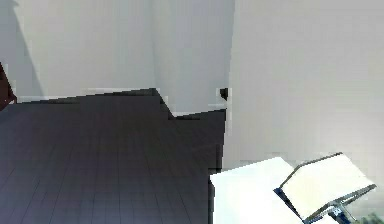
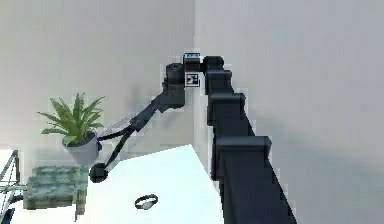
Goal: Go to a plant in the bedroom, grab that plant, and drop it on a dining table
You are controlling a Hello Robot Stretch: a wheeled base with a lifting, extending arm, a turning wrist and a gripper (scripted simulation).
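A plant [image 2: 72, 118] with long green leaves stands in a white pot [image 2: 81, 146] at the back of a white table [image 2: 180, 175], near the arm side view's left. The dark arm [image 2: 240, 140] rises from the bottom edge to two white marker squares. From there the gripper [image 2: 101, 170] slants down to the left, and its far end lies just right of the pot, over the tabletop. I cannot tell whether it touches the pot or holds anything.
On the table lie a greenish stack [image 2: 55, 186] and a small dark ring [image 2: 147, 201]. A small lamp with a boxy white shade sits on the white table [image 1: 245, 190] at the forward view's lower right. Dark floor [image 1: 100, 150] stretches to white walls, with a small dark fitting [image 1: 225, 95] on one.
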